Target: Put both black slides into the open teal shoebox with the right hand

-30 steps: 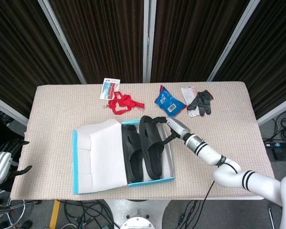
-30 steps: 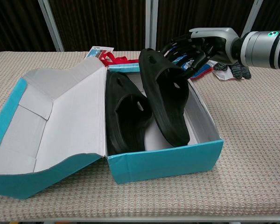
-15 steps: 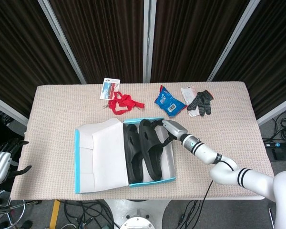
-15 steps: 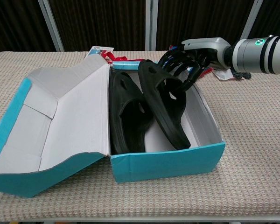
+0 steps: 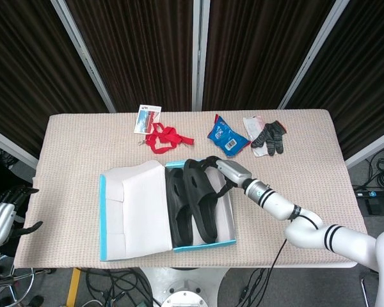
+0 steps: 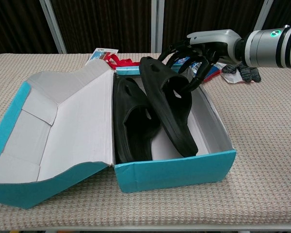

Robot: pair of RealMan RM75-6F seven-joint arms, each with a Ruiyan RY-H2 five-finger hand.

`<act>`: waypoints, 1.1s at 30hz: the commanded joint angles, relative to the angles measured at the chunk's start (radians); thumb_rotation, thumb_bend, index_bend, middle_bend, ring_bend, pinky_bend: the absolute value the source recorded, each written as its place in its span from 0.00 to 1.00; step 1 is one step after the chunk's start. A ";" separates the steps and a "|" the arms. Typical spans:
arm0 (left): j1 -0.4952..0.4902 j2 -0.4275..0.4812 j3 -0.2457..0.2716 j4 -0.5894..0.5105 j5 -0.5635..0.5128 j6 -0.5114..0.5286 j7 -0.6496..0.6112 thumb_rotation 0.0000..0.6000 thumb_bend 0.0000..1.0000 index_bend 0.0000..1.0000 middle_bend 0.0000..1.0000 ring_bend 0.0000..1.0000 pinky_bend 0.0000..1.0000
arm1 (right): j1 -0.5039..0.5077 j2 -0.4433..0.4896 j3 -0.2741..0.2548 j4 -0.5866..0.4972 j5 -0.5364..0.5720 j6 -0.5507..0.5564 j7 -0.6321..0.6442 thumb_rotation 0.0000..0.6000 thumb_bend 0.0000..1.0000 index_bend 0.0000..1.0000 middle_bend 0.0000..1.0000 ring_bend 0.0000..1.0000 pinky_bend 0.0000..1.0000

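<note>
Letting go of one black shoe [image 6: 167,104], the right hand [image 6: 196,53] leaves it tilted in the box [image 6: 184,170]; the other shoe [image 6: 133,119] lies inside. The left hand [image 5: 3,214] is open, holding nothing.

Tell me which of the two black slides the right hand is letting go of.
The slide nearer the box's open right wall: the right hand is letting go of its far end, which is lifted. The other slide lies against the lid side, untouched.

text: none readable | blue packet [image 5: 227,136]: print too small | card [image 5: 147,118]: print blurred
</note>
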 commanded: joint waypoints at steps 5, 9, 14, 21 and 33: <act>0.001 -0.001 0.001 -0.001 0.000 -0.001 0.000 1.00 0.15 0.24 0.24 0.13 0.20 | 0.011 0.025 -0.014 -0.023 -0.001 -0.028 -0.017 1.00 0.00 0.03 0.17 0.00 0.12; 0.001 0.000 0.001 -0.002 0.000 0.000 -0.004 1.00 0.14 0.24 0.24 0.13 0.20 | 0.011 0.045 -0.012 -0.046 -0.003 -0.021 -0.025 1.00 0.00 0.00 0.14 0.00 0.10; 0.000 0.001 0.001 -0.004 0.003 0.001 -0.003 1.00 0.15 0.24 0.24 0.13 0.20 | 0.000 0.094 0.003 -0.107 -0.006 0.023 -0.047 1.00 0.00 0.00 0.13 0.00 0.08; -0.002 0.000 0.000 -0.009 0.005 0.001 0.000 1.00 0.15 0.24 0.24 0.13 0.20 | -0.012 0.158 0.038 -0.218 0.016 0.058 -0.023 1.00 0.00 0.00 0.13 0.00 0.08; -0.006 0.008 -0.002 -0.022 0.006 0.002 0.008 1.00 0.15 0.24 0.24 0.13 0.20 | 0.010 0.138 0.069 -0.318 0.004 0.068 0.067 1.00 0.00 0.00 0.16 0.00 0.08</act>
